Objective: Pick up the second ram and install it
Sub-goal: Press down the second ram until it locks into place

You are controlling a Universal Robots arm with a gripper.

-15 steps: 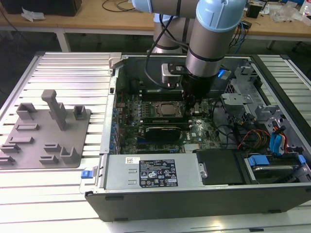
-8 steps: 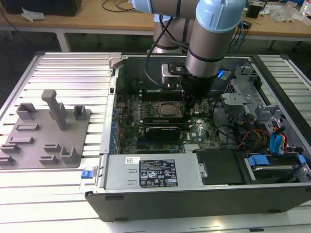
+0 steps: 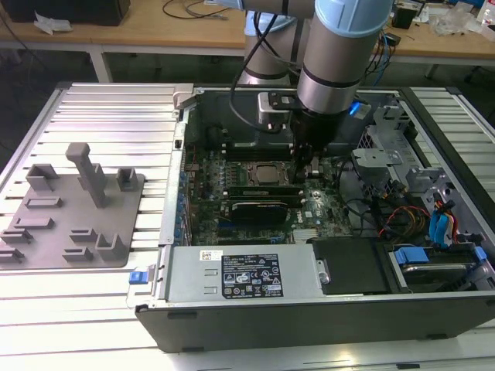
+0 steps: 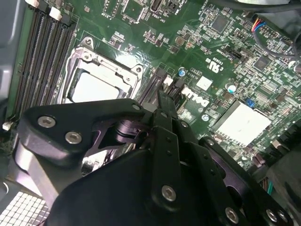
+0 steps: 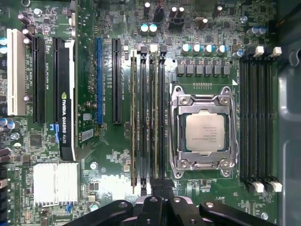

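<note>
End effector [image 3: 309,171] sits low in the open computer case [image 3: 325,309] at frame centre, closed over the memory slots beside the processor [image 5: 206,133]. 2 sticks look seated; the second ram [image 5: 157,117] is apparently being pressed home. Slatted metal bench [image 3: 116,108], grey fixture [image 3: 73,205] left.

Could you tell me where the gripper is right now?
In the exterior view the gripper is down inside the computer case, over the memory slots beside the processor.
</note>
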